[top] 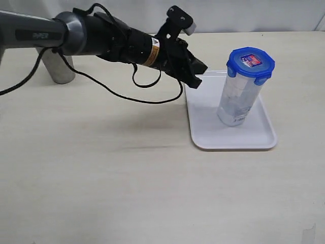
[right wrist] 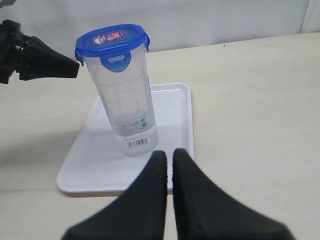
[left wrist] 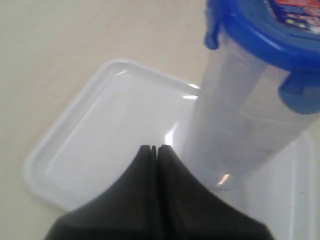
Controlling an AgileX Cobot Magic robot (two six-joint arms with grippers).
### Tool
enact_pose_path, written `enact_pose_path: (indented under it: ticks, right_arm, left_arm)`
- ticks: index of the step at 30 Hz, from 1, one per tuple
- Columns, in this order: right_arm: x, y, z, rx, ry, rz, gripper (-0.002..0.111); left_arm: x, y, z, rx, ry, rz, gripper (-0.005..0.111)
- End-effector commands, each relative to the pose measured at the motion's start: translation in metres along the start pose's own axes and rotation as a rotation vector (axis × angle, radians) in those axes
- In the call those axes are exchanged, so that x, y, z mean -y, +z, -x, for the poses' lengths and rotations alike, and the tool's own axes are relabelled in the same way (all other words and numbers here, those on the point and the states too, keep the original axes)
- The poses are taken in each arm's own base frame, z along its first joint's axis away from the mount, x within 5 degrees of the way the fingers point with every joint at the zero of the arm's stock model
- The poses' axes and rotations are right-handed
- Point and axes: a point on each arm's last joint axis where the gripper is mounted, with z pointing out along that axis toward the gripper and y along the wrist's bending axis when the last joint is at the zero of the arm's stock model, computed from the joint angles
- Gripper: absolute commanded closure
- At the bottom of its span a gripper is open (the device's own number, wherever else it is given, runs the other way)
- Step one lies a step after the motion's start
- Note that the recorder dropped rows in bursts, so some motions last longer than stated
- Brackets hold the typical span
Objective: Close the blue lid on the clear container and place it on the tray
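Observation:
The clear container stands upright on the white tray, with the blue lid sitting on its top. My left gripper is shut and empty. It hovers over the tray's back left corner, a short way left of the container and apart from it. In the left wrist view the shut fingertips are over the tray, beside the container and lid. My right gripper is shut and empty, well away from the tray, facing the container and lid.
A tapered steel cup stands at the back left, partly behind the left arm. A black cable hangs from that arm over the beige table. The right arm does not show in the exterior view.

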Motion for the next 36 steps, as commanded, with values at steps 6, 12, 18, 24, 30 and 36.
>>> enact_pose_path:
  ticks: [6, 12, 18, 24, 30, 36]
  right_arm:
    - [0.000, 0.000, -0.001, 0.005, 0.000, -0.006, 0.104]
    - [0.000, 0.000, -0.001, 0.005, 0.000, -0.006, 0.104]
    - [0.000, 0.000, -0.001, 0.005, 0.000, -0.006, 0.104]
    - [0.000, 0.000, -0.001, 0.005, 0.000, -0.006, 0.104]
    - [0.000, 0.000, -0.001, 0.005, 0.000, -0.006, 0.104]
    - [0.000, 0.000, -0.001, 0.005, 0.000, -0.006, 0.104]
  left_arm:
    - [-0.001, -0.119, 0.008, -0.071, 0.079, 0.687, 0.107]
    - [0.036, -0.189, 0.019, 0.007, 0.116, 0.759, 0.107]
    - [0.091, -0.269, 0.015, 0.167, 0.114, 0.771, 0.107]
    - [0.125, -0.314, 0.002, 0.289, 0.122, 0.787, 0.107]
    - [0.156, -0.343, -0.007, 0.433, 0.105, 0.717, 0.107]
    - [0.187, -0.374, -0.015, 0.582, 0.143, 0.658, 0.107]
